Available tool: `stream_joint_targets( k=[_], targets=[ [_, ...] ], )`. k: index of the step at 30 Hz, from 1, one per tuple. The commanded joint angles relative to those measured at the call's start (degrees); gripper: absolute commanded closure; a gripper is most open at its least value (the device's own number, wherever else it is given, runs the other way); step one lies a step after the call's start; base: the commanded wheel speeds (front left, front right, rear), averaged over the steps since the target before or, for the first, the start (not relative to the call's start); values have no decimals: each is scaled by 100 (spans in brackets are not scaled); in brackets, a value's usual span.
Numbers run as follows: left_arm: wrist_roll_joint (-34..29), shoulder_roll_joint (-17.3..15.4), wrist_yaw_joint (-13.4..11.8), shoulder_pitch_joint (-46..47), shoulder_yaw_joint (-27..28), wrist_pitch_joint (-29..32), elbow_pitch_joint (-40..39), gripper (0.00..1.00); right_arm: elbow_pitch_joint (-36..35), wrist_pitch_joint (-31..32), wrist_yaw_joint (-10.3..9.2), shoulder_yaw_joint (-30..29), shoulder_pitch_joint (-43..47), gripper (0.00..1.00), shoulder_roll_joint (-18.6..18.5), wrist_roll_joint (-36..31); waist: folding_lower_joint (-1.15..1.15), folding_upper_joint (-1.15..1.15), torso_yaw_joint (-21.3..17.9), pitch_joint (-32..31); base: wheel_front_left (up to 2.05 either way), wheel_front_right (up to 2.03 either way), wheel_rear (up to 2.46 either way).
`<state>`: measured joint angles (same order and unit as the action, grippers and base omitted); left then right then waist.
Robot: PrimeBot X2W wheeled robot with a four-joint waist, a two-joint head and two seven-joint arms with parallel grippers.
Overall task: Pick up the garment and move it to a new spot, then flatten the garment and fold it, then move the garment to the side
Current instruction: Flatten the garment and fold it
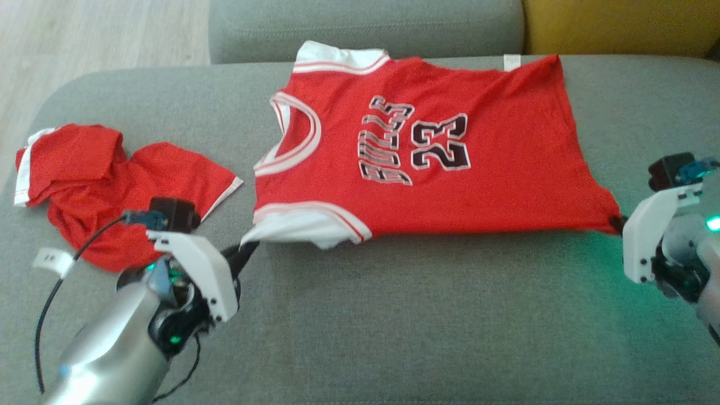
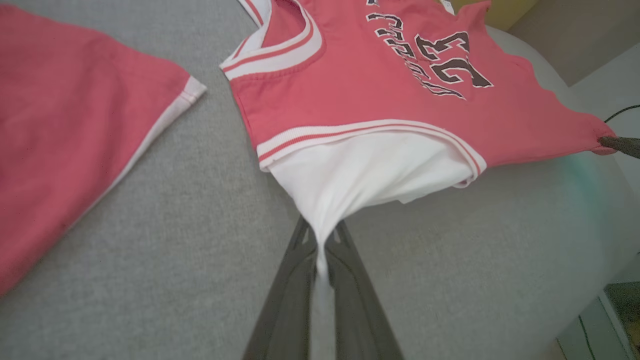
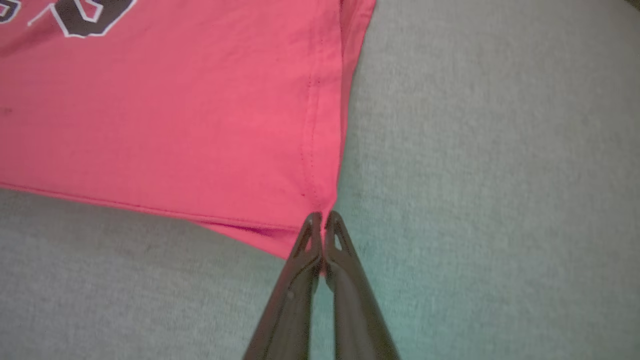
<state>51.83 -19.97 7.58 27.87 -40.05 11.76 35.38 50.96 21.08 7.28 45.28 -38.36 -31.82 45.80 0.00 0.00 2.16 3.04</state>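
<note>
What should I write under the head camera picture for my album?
Left gripper and right gripper pinch the red jersey spread on a grey sofa, beside a crumpled red garment.

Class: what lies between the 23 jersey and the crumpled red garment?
Bare grey cushion separates jersey and red garment, shown in the head view.

Grey sofa seat (image 1: 394,315), red jersey (image 1: 450,191) spread flat, rumpled red garment (image 1: 112,180)

The jersey (image 1: 478,191) is red with white-trimmed neck and armholes, white sleeves and a black "BULLS 23" print. It lies face up, spread nearly flat on the grey couch (image 1: 394,326), neck toward the left, with its near sleeve and near hem corner pulled taut.
</note>
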Motion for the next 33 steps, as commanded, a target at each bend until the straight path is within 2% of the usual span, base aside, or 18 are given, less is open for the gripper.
stream_joint_targets(
  k=[1, 5, 10, 17, 26, 33],
  targets=[
    [64, -299, -10, 181, 249, 18, -172, 100, -90, 26, 21, 24, 27, 100, -263, 53, 0, 0, -38, -52, 0, 0, 0],
    [483, -588, -37, -199, 358, 497, -755, 100, -323, 432, 21, 214, 208, 100, -497, 253, 0, 0, -99, -151, 0, 0, 0],
    [957, -962, -264, -676, 510, 1054, -1577, 100, -714, 853, 21, 408, 443, 100, -790, 517, 0, 0, -165, -259, 0, 0, 0],
    [1484, -1493, -574, -1328, 567, 1793, -2666, 100, -1607, 1265, 21, 723, 808, 100, -1319, 1007, 0, 0, -227, -367, 0, 0, 0],
    [1994, -1990, -779, -1873, 623, 2368, -3699, 100, -2172, 2124, 21, 796, 1212, 100, -1758, 1535, 0, 0, -293, -398, 0, 0, 0],
    [2037, -2176, -909, -1909, 781, 2361, -4109, 100, -2391, 2217, 21, 418, 1224, 100, -1785, 1572, 0, 0, -336, -346, 0, 0, 0]
  ],
)
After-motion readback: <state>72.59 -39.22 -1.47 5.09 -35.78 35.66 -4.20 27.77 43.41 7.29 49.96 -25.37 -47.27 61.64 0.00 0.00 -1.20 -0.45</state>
